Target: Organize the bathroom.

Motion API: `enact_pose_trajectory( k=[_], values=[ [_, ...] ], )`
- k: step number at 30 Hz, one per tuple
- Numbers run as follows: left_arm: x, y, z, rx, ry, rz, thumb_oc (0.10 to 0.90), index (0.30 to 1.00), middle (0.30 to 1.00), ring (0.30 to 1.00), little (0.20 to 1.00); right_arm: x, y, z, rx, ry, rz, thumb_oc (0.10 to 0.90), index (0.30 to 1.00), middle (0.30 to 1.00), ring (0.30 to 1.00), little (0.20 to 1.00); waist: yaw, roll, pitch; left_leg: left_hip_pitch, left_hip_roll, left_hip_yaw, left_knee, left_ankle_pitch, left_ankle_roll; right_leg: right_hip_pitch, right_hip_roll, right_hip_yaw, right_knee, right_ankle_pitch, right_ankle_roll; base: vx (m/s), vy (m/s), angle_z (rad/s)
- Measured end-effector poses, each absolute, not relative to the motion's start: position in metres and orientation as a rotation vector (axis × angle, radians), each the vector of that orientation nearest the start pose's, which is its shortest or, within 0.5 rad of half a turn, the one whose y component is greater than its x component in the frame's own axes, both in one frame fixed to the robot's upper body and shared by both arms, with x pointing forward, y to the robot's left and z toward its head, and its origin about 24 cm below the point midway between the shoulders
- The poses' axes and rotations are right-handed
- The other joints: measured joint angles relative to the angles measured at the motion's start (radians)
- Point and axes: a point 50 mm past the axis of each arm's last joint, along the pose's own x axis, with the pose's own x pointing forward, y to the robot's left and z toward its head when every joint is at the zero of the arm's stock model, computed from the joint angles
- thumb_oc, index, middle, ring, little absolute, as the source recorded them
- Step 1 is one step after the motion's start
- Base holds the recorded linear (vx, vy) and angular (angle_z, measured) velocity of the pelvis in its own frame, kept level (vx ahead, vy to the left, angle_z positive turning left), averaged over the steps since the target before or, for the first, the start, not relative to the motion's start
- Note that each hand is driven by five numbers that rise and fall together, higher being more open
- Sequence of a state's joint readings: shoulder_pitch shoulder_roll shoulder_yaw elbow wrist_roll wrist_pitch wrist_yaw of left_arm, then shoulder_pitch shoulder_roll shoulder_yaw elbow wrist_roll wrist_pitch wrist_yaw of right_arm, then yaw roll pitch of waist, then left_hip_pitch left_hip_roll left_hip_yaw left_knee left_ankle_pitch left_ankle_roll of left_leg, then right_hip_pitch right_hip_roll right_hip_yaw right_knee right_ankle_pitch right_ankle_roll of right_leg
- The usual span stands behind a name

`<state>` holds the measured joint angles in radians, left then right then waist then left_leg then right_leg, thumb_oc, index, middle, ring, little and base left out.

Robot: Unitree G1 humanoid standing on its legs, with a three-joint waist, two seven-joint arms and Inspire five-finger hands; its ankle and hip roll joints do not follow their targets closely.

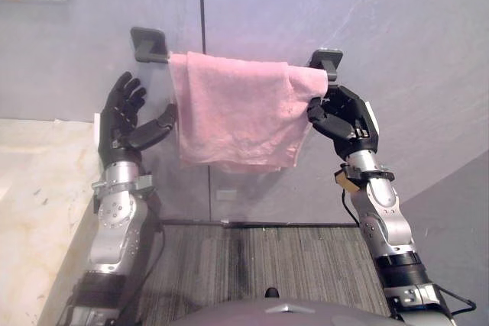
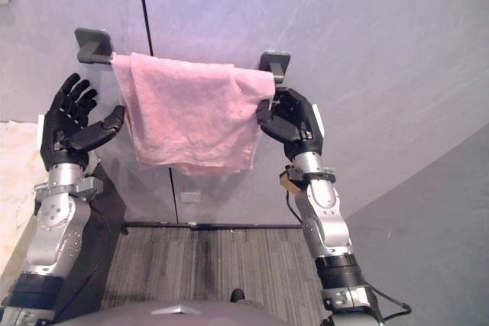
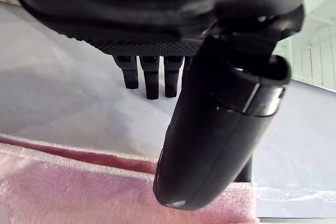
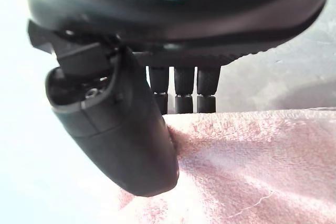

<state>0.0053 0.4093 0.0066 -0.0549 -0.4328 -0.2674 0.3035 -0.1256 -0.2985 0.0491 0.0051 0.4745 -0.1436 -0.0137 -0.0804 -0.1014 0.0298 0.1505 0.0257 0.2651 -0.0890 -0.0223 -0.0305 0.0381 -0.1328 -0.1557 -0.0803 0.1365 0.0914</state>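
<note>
Pink terry cloth towel (image 1: 237,116) draped over a wall-mounted towel bar with two dark grey square brackets (image 1: 149,43), fixed to a pale grey panelled wall (image 1: 397,28). Folded over the bar, hanging in uneven layers, lower edge ragged, bunched thicker toward the right bracket (image 1: 325,60).

Left hand (image 1: 122,120) raised just beside the towel's left edge, below the left bracket. Fingers straight and spread, pointing up, palm toward the towel; thumb stretched sideways with its tip at the cloth edge, touching or nearly so, hard to tell which. Nothing gripped. Left wrist view: thumb (image 3: 220,129) in front of the towel's top fold, fingers extended past it against bare wall.

Right hand (image 1: 345,121) at the towel's right edge, directly under the right bracket. Fingers curled, thumb closed in, upper right corner of the cloth pinched between them. Right wrist view: thumb (image 4: 121,135) pressed into the pink pile, fingers behind the cloth.

Beige marbled stone counter (image 1: 34,188) left of the towel, lower down. Grey striped carpet floor (image 1: 260,261) beneath the towel.
</note>
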Motion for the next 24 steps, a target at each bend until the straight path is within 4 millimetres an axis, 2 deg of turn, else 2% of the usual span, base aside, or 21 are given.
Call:
enact_pose_trajectory(
  k=[13,19,24],
  values=[
    [0.249,0.232,0.101,-0.185,-0.238,0.149,0.8,0.9,0.9,0.9,0.9,0.274,-0.193,0.091,0.159,-0.233,0.027,0.4,0.3,0.3,0.3,0.3,0.023,0.006,0.005,0.0,-0.005,0.003,-0.001,-0.002,0.003,0.0,-0.004,0.0,0.0,0.006,0.008,0.0,0.0,0.0],
    [0.25,0.241,0.105,-0.149,-0.2,0.069,0.8,0.9,0.9,0.9,0.9,0.273,-0.194,0.091,0.159,-0.232,0.022,0.4,0.3,0.3,0.3,0.3,0.025,0.007,0.006,-0.001,-0.006,0.003,-0.001,-0.003,0.004,-0.001,-0.006,-0.001,0.0,0.006,0.01,0.0,0.0,0.0],
    [0.25,0.24,0.108,-0.132,-0.18,0.026,0.8,0.9,0.9,0.9,0.9,0.273,-0.195,0.09,0.159,-0.232,0.017,0.4,0.3,0.3,0.3,0.3,0.025,0.008,0.007,-0.001,-0.006,0.003,-0.001,-0.004,0.005,-0.001,-0.007,-0.002,0.0,0.011,0.017,0.0,0.0,0.0]
  ],
)
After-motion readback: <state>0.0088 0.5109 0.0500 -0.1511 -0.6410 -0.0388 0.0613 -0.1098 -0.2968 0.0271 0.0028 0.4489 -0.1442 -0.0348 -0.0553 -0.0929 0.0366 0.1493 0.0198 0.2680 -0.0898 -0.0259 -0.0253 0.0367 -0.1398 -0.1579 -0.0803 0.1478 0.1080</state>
